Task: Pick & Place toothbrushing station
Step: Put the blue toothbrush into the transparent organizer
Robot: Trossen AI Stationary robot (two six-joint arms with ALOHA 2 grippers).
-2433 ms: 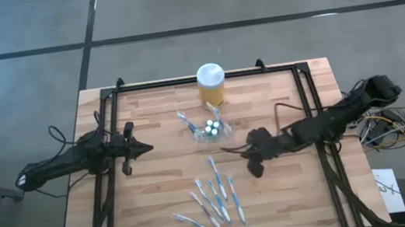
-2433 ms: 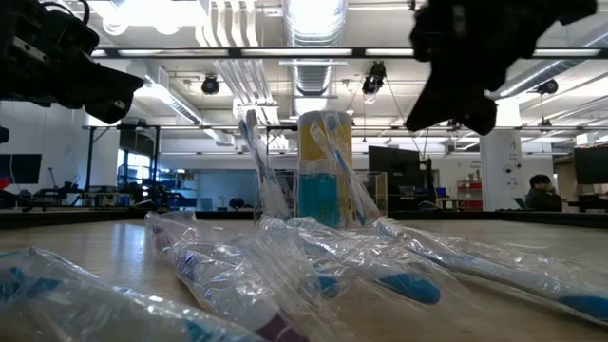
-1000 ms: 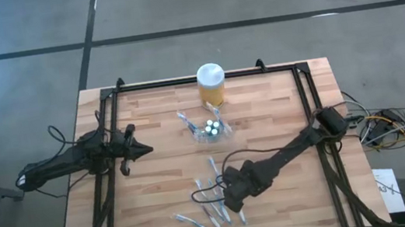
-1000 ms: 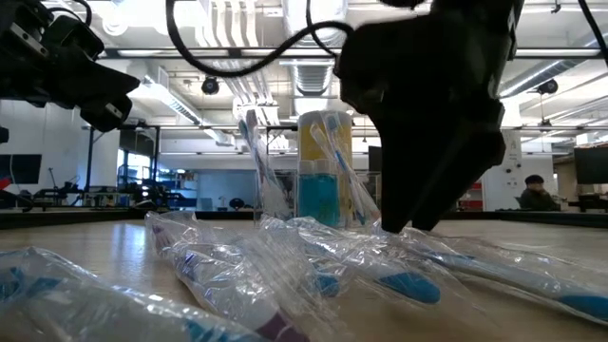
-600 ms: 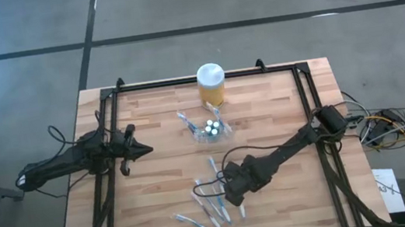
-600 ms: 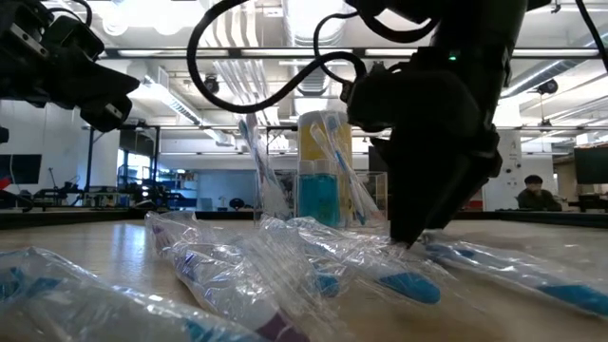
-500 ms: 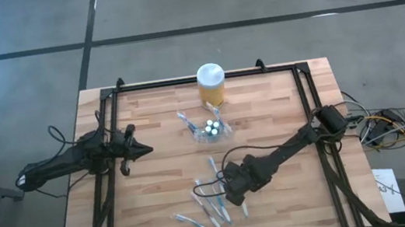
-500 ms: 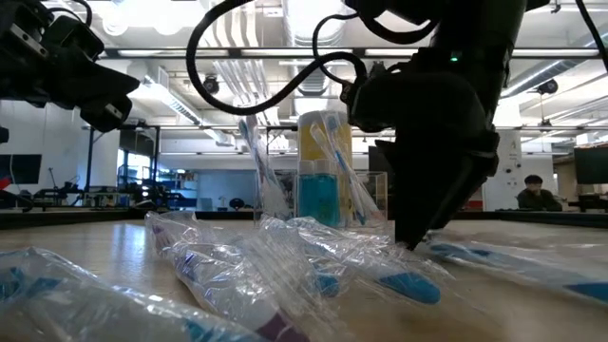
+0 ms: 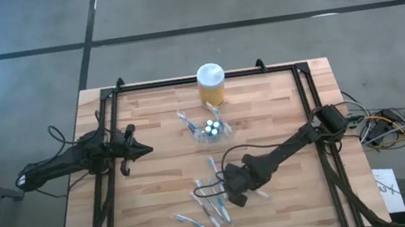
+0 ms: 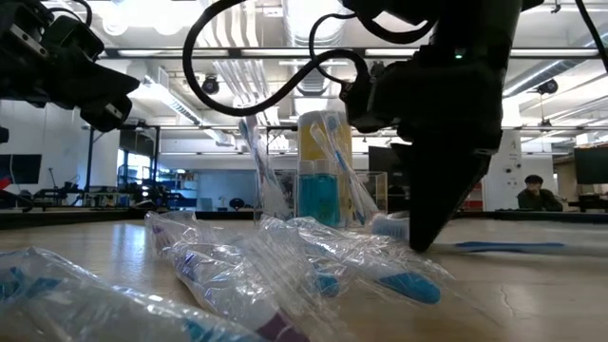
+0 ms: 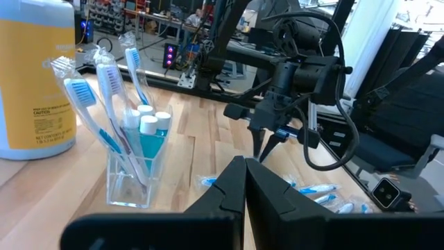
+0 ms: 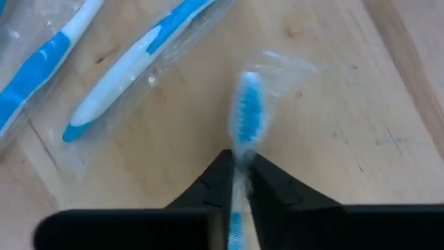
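Already the right gripper (image 12: pixel 237 167) was clamped on a wrapped toothbrush (image 12: pixel 244 118), which ran straight out ahead of its fingertips with the bristle head foremost, low at the table among the scattered brushes (image 9: pixel 208 200). From there the clear holder (image 9: pixel 211 130) stood well beyond, toward the yellow jar (image 9: pixel 211 86), and the two grippers were about equally far from it. Off to the holder's other side, the left gripper (image 9: pixel 144 147) waited with jaws shut and empty.
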